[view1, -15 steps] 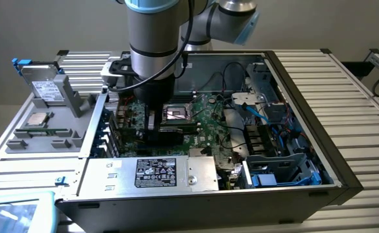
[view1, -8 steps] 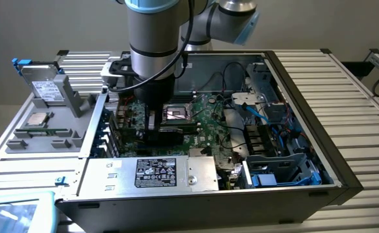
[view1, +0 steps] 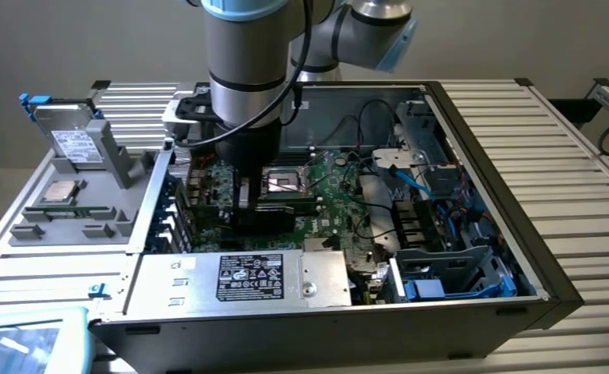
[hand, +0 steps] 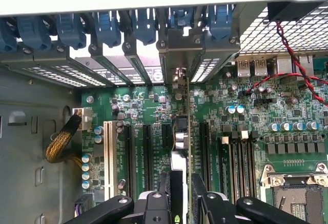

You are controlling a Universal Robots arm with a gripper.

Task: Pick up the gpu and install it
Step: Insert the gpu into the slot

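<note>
**Graphics card held on edge over the expansion slots**

The gripper (hand: 187,196) is clamped on the gpu (hand: 185,137), its black pads (hand: 201,198) pressing the card's two faces. The card stands on edge directly beyond the fingertips, among the long black slots (hand: 146,152) of the green motherboard (hand: 138,106). I cannot tell whether it is seated. It looks light and stiff but fragile: a thin board studded with small parts. One end reaches toward the blue latches (hand: 143,26). The flat faces near the free edge seem the safest hold.
</note>
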